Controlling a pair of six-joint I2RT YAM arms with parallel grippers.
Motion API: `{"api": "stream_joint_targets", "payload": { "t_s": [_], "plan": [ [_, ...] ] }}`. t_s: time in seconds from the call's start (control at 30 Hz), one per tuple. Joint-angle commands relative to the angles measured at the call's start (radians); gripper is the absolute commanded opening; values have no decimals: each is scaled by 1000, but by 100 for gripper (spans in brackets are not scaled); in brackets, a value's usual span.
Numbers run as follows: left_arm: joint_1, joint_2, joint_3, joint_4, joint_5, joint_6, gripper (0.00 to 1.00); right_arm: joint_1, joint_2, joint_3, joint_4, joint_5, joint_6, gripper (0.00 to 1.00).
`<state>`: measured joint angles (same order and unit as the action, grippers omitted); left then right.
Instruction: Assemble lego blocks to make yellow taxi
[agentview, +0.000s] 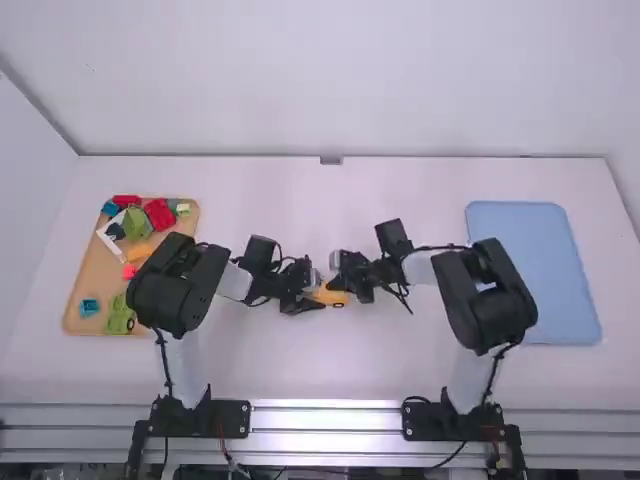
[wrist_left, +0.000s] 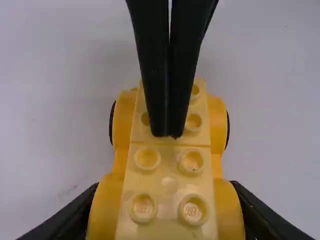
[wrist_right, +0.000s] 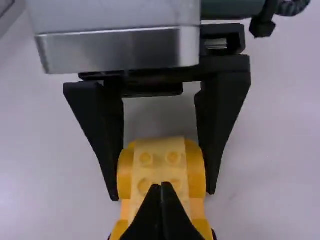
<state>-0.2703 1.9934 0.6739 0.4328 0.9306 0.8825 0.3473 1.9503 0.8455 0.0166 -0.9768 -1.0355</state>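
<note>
A partly built yellow toy car (wrist_left: 167, 175) is sitting between two robot grippers, near the middle of the white bench (agentview: 300, 360). Pale yellow bricks are running down its centre, their round studs (wrist_left: 147, 157) facing up, a thin seam crossing between them. Darker, orange-yellow rounded fenders are bulging on both sides, with black wheels (wrist_left: 111, 122) peeking out beneath.

The left gripper (agentview: 316, 294) is clamping one end of the car, its jaws pressing in from both sides. The right gripper (agentview: 335, 285) is holding its jaws together, pointing down over the car's top; whether they are touching it, one cannot tell.

On the left side of the bench, a tan tray (agentview: 80, 280) is carrying a red block (agentview: 160, 214), green blocks (agentview: 136, 224), an orange block (agentview: 139, 252) and a small blue block (agentview: 89, 307). The left arm is covering part of it. A pale blue mat or tray (agentview: 540, 270) is lying at the right, the right arm overlapping its edge.

From above, the grippers are hiding much of the car. The left wrist view is revealing its studs closely; the right wrist view is showing the opposite jaws flanking the fenders.
</note>
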Motion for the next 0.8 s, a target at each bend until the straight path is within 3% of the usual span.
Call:
{"api": "stream_joint_targets", "payload": {
  "t_s": [0.0, 0.2, 0.4, 0.77],
  "plan": [
    [-5, 13, -11, -10, -5, -21, 30, -15, 61, -16, -42, 80, 6, 0],
    [-5, 13, -11, -6, -4, -21, 29, -51, 68, -59, -66, 31, -99, 0],
    [-5, 13, -11, -6, -4, -21, 29, -79, 68, -121, 33, 31, -60, 0],
    [-6, 13, -11, -6, -4, -21, 28, 7, 68, -131, 84, 258, 96, 0]
  ]
}}
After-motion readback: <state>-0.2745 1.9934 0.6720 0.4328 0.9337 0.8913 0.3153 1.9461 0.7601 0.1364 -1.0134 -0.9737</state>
